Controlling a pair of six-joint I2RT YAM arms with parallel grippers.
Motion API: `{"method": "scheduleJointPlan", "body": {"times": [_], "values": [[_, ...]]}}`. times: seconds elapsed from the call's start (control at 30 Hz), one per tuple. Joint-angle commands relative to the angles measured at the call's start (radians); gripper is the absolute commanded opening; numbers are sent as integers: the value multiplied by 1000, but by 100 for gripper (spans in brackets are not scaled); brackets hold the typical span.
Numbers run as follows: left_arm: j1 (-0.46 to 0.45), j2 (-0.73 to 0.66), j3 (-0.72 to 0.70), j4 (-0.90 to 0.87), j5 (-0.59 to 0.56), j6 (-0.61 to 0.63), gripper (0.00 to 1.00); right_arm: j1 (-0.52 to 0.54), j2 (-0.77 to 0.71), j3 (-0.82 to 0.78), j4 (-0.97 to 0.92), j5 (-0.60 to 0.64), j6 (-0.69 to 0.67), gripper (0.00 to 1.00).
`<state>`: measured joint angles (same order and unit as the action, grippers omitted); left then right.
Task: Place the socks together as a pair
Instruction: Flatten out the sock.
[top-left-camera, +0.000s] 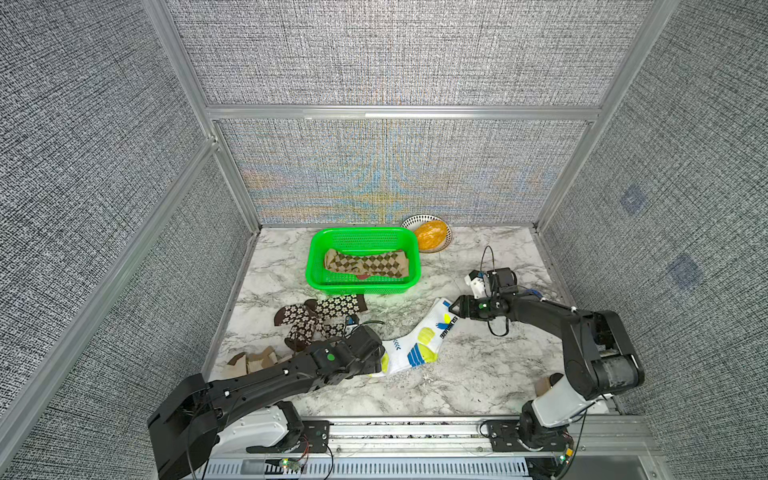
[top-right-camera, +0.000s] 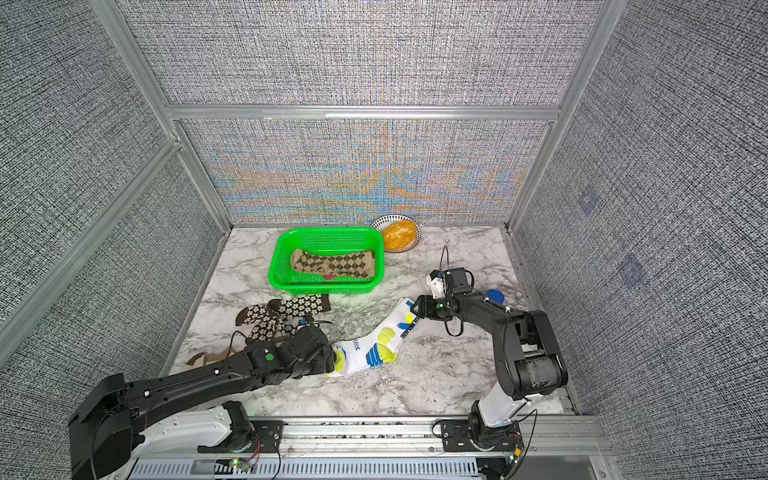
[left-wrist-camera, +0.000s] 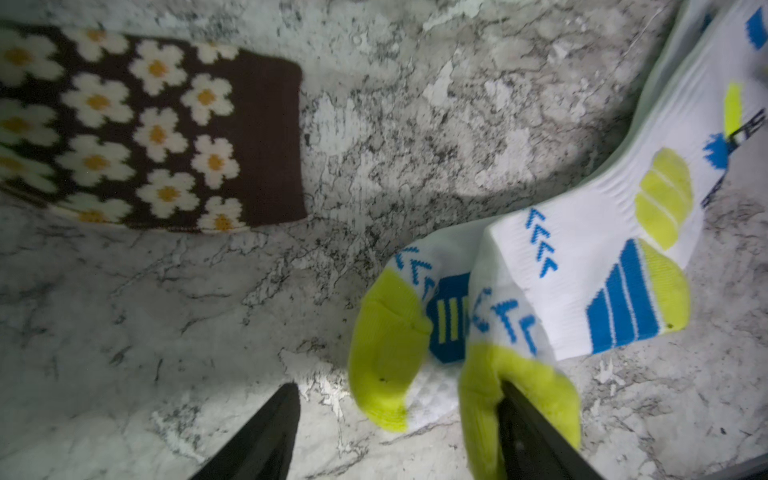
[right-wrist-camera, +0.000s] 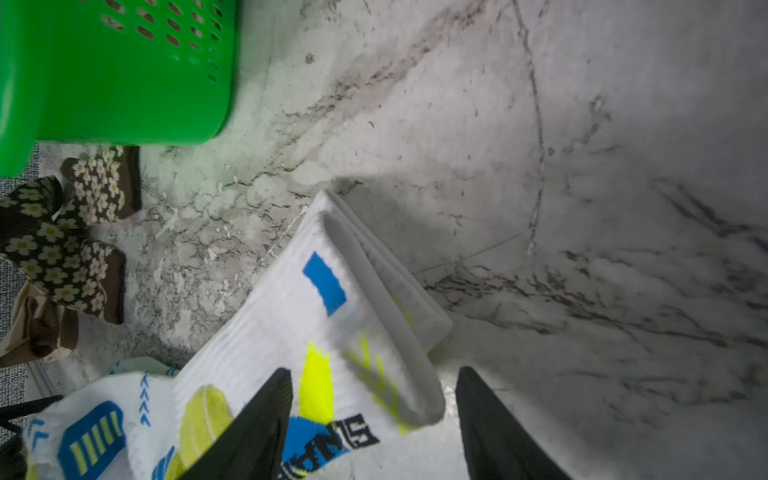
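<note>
Socks (top-left-camera: 415, 345) lie stacked, toes at the parted left fingers (left-wrist-camera: 257, 440), cuffs at the parted right fingers (right-wrist-camera: 494, 432)

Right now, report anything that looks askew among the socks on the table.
The white socks lie stacked, but their yellow toes splay apart. The brown flowered socks lie crossed, not aligned.

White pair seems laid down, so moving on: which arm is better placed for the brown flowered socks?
Left. The brown flowered socks lie on its side, close by the open left claw; the right claw sits beyond the white socks, at their cuffs.
</note>
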<state>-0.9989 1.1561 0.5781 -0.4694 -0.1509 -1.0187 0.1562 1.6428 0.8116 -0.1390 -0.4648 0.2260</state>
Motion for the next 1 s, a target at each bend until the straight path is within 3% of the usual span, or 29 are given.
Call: {"method": "scheduleJointPlan", "body": {"times": [0.0,0.23,0.4,0.7,0.97], "values": [[-1,7,-15,-34,-1,-46,79,-1,21,-3,44,31,5,66],[-15,-246,-32,-152,-103,-109,79,-1,19,-54,75,28,11,66],[-17,-320,-70,-110,-78,-113,84,0,31,-46,75,35,13,66],[-17,-100,-127,195,6,-146,86,-1,57,-47,87,48,12,66],[-17,99,-34,184,-11,-121,82,12,84,-69,124,48,28,63]]}}
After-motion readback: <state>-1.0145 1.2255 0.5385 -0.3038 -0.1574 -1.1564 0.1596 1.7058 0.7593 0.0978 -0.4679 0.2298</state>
